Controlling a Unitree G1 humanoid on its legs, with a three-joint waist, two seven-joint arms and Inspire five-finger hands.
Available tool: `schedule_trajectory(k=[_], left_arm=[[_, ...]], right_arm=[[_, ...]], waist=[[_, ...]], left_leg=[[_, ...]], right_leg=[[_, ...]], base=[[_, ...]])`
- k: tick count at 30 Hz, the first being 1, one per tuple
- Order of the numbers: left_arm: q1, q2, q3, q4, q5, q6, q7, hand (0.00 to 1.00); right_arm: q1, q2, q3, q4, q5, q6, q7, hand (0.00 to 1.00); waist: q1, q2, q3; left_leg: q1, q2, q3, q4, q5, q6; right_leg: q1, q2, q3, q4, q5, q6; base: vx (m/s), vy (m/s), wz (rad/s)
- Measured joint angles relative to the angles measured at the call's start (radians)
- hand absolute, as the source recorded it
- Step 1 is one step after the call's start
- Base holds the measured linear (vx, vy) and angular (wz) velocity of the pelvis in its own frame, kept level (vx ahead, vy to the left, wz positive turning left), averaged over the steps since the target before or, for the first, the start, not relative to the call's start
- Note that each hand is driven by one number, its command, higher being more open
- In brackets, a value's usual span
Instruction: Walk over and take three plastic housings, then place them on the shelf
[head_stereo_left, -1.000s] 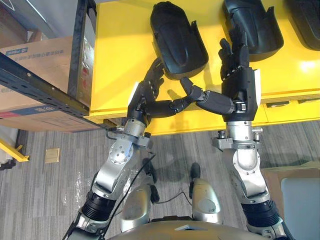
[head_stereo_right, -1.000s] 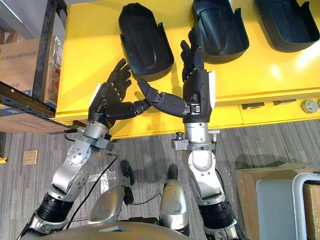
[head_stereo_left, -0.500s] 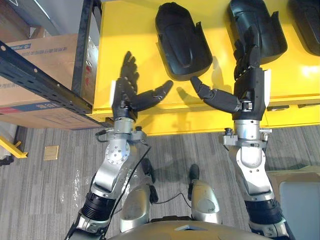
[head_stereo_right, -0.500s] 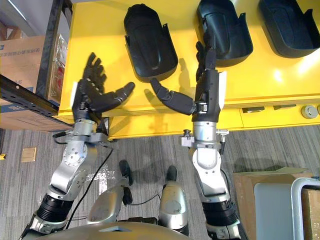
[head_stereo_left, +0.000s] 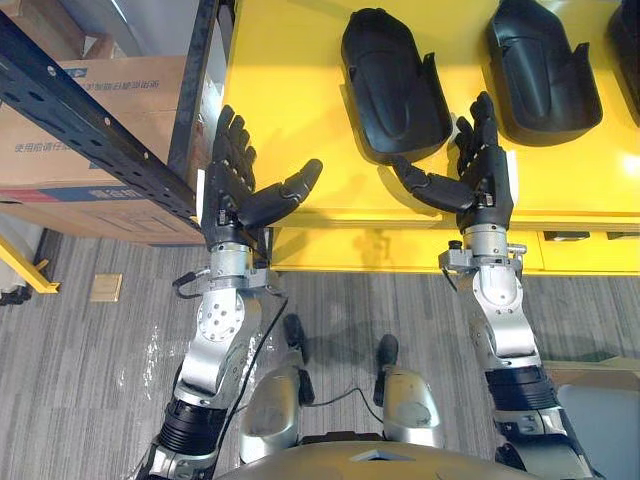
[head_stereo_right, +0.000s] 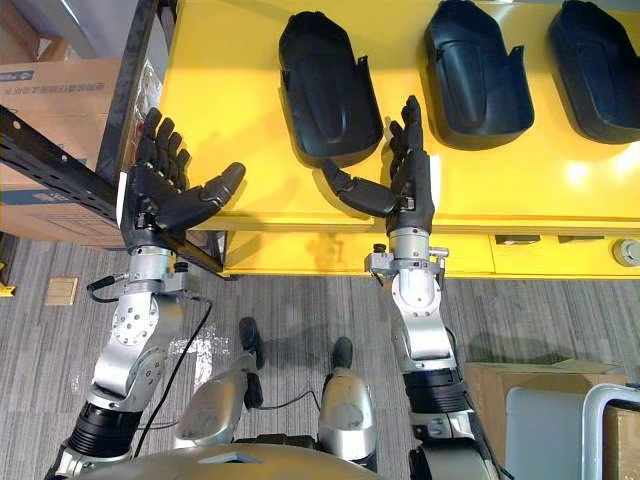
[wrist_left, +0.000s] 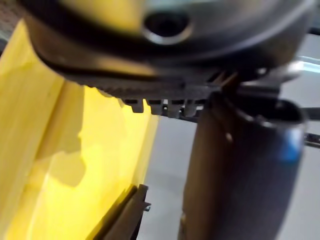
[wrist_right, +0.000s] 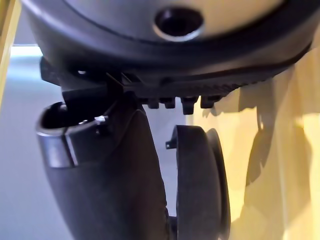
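We saw that the table (head_stereo_left: 290, 90) was bright yellow, and the three plastic housings (head_stereo_right: 325, 85) on it were plain glossy black. Beside the table the shelf frame (head_stereo_left: 90, 120) was black and the cardboard boxes (head_stereo_left: 60, 180) brown, while the floor (head_stereo_right: 560, 290) below was grey with a streaked plank pattern.

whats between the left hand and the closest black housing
Just bare yellow tabletop: in the left eye view nothing sits between the open left hand and the nearest housing.
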Motion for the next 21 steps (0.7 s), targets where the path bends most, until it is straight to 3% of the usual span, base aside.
schedule_trajectory(k=[21], left_arm=[[0.05, 0.0, -0.005, -0.018, 0.0, -0.002, -0.049, 1.0]], right_arm=[[-0.02, -0.029, -0.028, 0.035, 0.041, -0.009, 0.124, 1.0]], waist=[[0.0, 0.0, 0.0]], left_leg=[[0.001, 0.001, -0.006, 0.0, 0.002, 0.0]], right_leg=[[0.004, 0.001, -0.008, 0.0, -0.001, -0.002]], base=[[0.0, -0.002, 0.01]])
